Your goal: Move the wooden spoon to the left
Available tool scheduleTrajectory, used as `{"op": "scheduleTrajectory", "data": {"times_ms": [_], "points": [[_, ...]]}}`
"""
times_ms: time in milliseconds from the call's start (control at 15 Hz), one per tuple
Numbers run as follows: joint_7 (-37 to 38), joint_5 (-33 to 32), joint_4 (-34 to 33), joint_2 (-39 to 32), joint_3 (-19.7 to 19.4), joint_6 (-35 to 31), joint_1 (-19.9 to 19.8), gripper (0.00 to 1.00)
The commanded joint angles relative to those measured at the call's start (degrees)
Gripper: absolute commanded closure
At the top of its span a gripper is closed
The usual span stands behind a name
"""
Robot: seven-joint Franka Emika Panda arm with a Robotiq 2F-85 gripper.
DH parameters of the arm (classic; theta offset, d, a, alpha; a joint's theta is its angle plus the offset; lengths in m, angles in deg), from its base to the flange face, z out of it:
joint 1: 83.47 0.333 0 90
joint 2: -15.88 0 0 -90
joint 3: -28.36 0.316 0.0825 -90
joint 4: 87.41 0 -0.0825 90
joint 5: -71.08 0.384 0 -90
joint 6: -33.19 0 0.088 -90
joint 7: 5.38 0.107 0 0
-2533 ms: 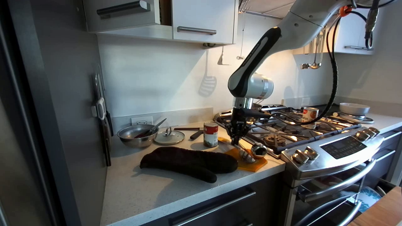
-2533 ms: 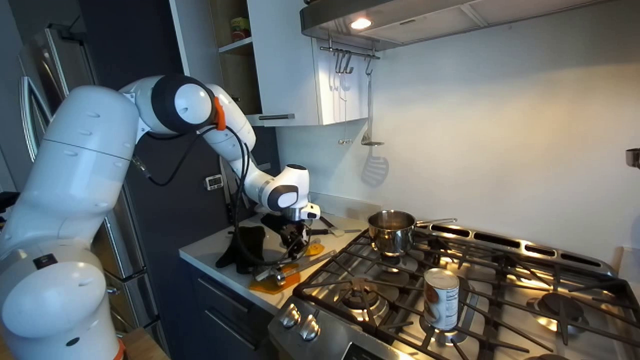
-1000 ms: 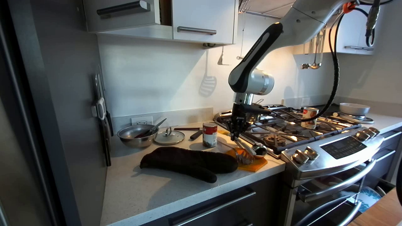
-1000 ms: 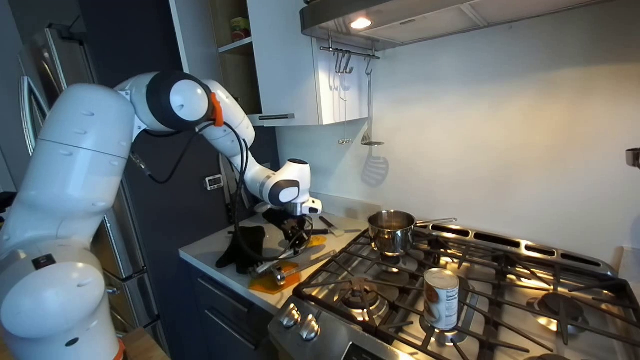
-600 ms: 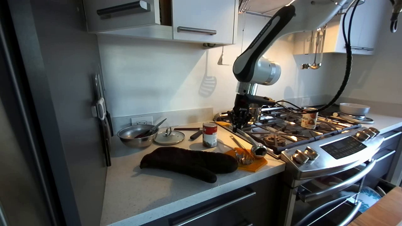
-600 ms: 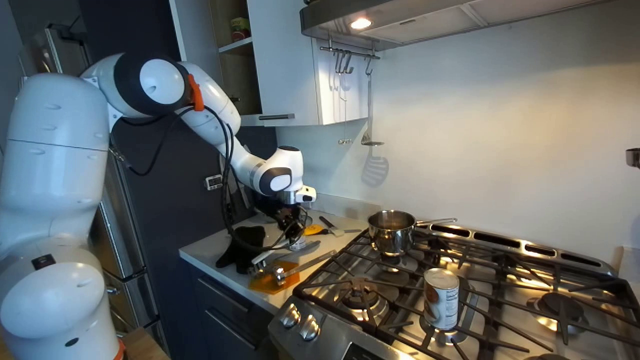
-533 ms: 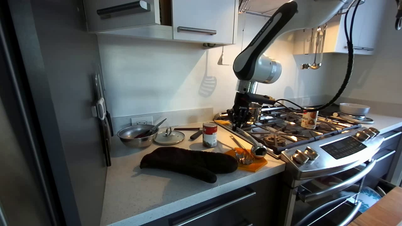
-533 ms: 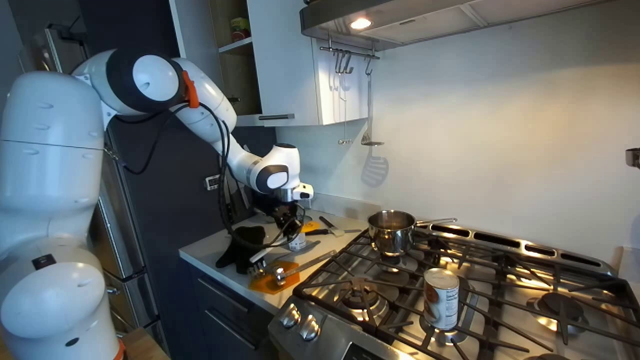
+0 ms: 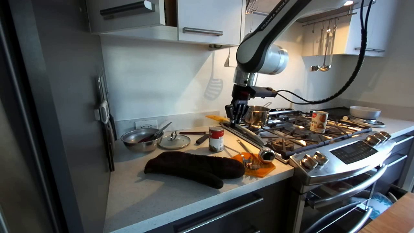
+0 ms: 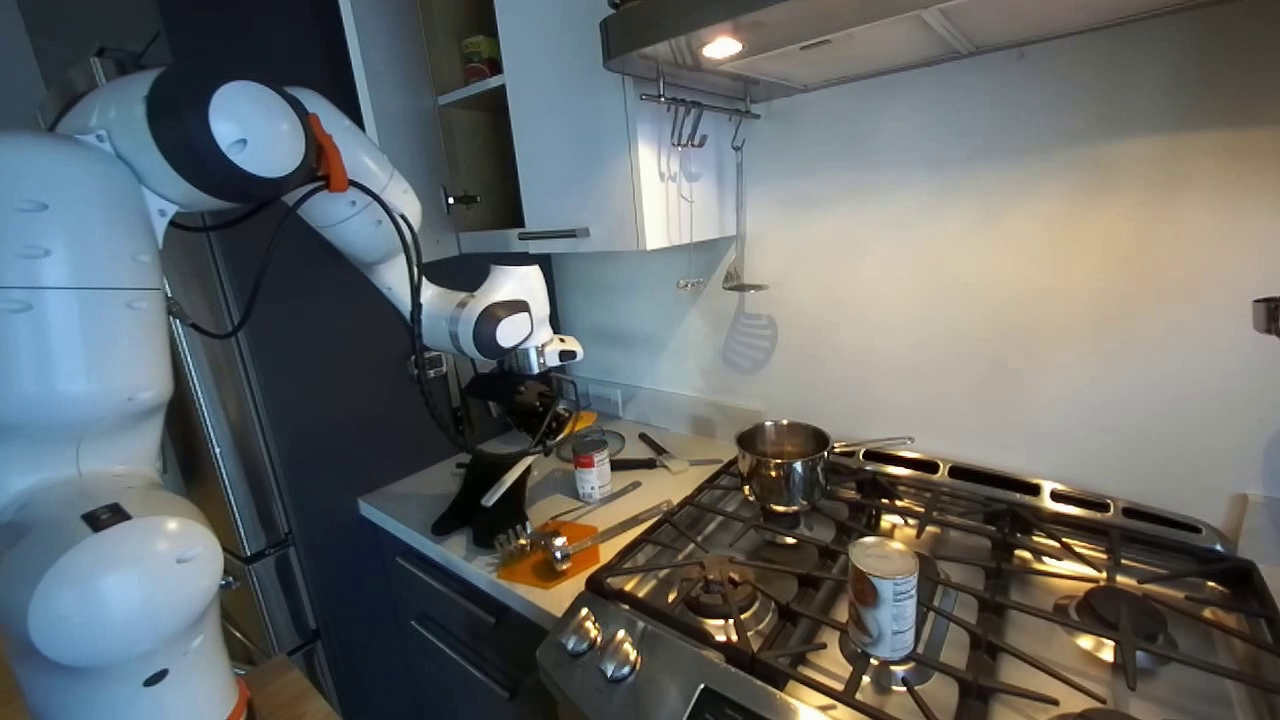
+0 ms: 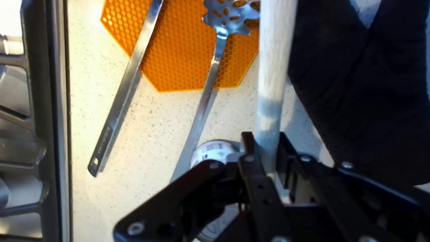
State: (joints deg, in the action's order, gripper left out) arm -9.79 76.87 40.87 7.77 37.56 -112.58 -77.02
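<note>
My gripper [image 9: 233, 123] is shut on the wooden spoon and holds it in the air above the counter. In an exterior view the spoon's amber-orange bowl [image 9: 216, 118] sticks out on one side of the fingers and its pale handle [image 9: 252, 134] on the other. It also shows in an exterior view, with the handle [image 10: 508, 482] in front of the dark mitt. In the wrist view the pale handle [image 11: 275, 53] runs up from between the fingertips [image 11: 265, 143]; the bowl is out of view there.
Below lie the dark mitt [image 9: 194, 166], a red-and-white can [image 9: 216, 139], an orange trivet [image 9: 258, 168] with metal utensils, a glass lid [image 9: 174, 141] and a steel bowl [image 9: 142, 142]. The stove [image 9: 284, 142] with a pot [image 9: 257, 117] borders the counter.
My gripper has risen from near the counter with the spoon in it, lifting it off the orange trivet area. Most recently it has moved up and left in both exterior views.
</note>
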Motion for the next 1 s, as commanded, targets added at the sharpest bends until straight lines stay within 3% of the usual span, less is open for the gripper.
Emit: {"op": "scheduleTrajectory", "data": {"times_ms": [0,267,533,600,933], "points": [[-3.3,-6.2,-0.4,0.3,0.4,1.1,1.9,0.96],[-10.4,-8.4,-2.6,-1.8,2.4,3.6,3.3,0.96],[-21.0,-5.9,-3.7,-2.9,5.5,6.5,3.7,0.96],[-16.2,-6.9,-2.6,-2.2,4.4,4.1,3.7,0.82],[-19.5,-6.7,-3.2,-2.8,5.4,5.0,3.8,0.82]]}}
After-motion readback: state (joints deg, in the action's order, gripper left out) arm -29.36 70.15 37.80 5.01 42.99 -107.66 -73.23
